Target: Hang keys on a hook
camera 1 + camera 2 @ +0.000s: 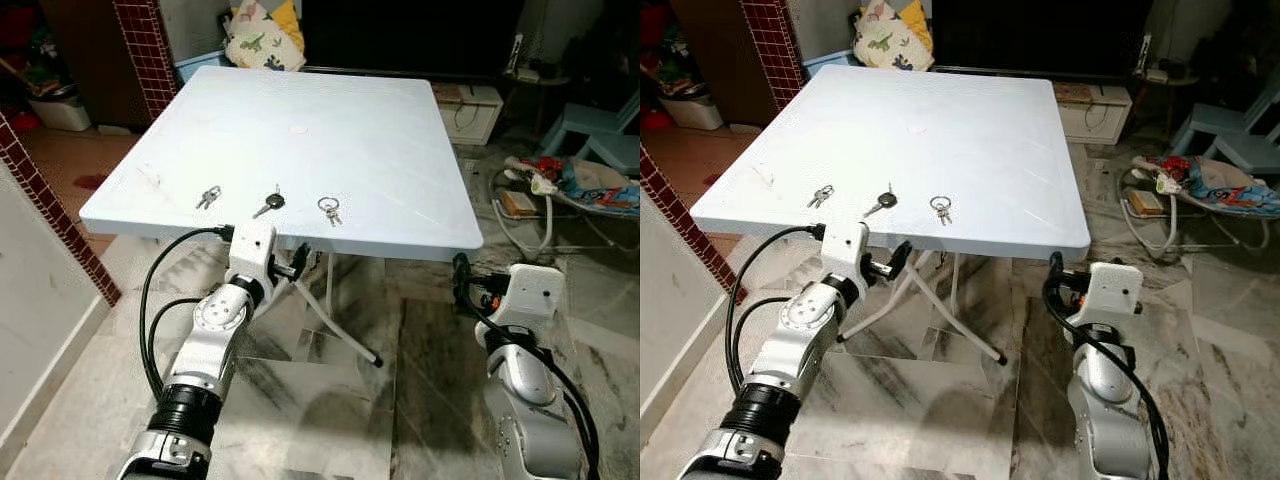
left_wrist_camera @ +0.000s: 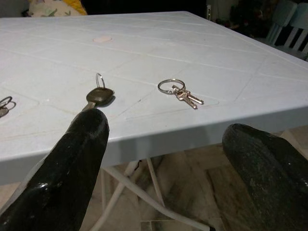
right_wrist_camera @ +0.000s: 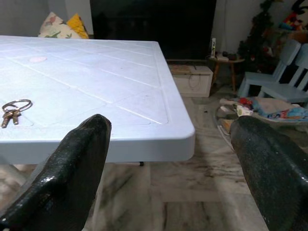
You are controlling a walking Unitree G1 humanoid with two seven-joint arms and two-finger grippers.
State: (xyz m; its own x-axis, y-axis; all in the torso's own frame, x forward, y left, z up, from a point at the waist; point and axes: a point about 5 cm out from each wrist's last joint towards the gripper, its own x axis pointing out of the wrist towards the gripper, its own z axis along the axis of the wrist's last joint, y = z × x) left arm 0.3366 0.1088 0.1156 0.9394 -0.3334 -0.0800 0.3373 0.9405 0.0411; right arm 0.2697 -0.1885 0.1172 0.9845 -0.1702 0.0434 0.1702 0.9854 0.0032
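Observation:
Three sets of keys lie in a row near the front edge of the white table [image 1: 330, 120]: a small bunch [image 1: 208, 196] on the left, a black-headed key [image 1: 270, 203] in the middle, and a ring with small keys [image 1: 329, 209] on the right. My left gripper [image 2: 163, 178] is open just above and in front of the table edge, pointing toward the black-headed key [image 2: 99, 96] and the ring of keys [image 2: 179, 91]. My right gripper [image 3: 168, 178] is open, low beside the table's front right corner, apart from every key.
The table's folding white legs [image 1: 340, 330] stand on a marble floor. A red brick pillar [image 1: 148, 50] and a wall are to the left. A patterned cushion [image 1: 262, 38], a white low cabinet [image 1: 470, 110], a blue chair [image 1: 600, 125] and a baby bouncer [image 1: 580, 185] lie beyond and to the right.

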